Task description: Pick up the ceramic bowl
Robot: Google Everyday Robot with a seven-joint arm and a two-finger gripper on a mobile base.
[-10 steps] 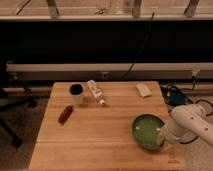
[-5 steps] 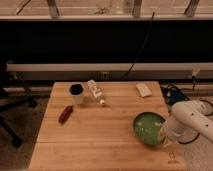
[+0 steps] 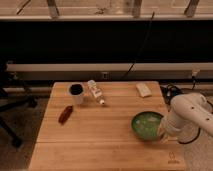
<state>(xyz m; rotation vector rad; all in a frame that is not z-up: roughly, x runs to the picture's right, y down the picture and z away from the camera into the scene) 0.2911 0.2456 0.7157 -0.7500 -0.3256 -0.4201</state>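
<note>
Nearest to me, held up at a tilt over the right front of the wooden surface [image 3: 105, 145], is the green bowl [image 3: 147, 124], wide and shallow, its darker rim catching a little light. The white arm [image 3: 192, 114] comes in from the right edge and bends down to the bowl's right side, where the pincer [image 3: 163, 132] sits right at the rim, clamped on it. Left of the bowl and well apart from it, a small reddish-brown packet [image 3: 65, 114] lies at a slant. Farther back than the bowl and to its left stands a white cup [image 3: 76, 93] with a dark inside, and just beside that a small bottle [image 3: 95, 92] lies on its side, cap end pointing toward the front. Behind the bowl, near the far right corner, rests a pale flat sponge [image 3: 144, 90]. Beyond the surface a long rail [image 3: 100, 67] runs along a dark wall, with a black cable [image 3: 141, 47] hanging down it, and the base of an office chair [image 3: 12, 107] shows far to the bowl's left.
</note>
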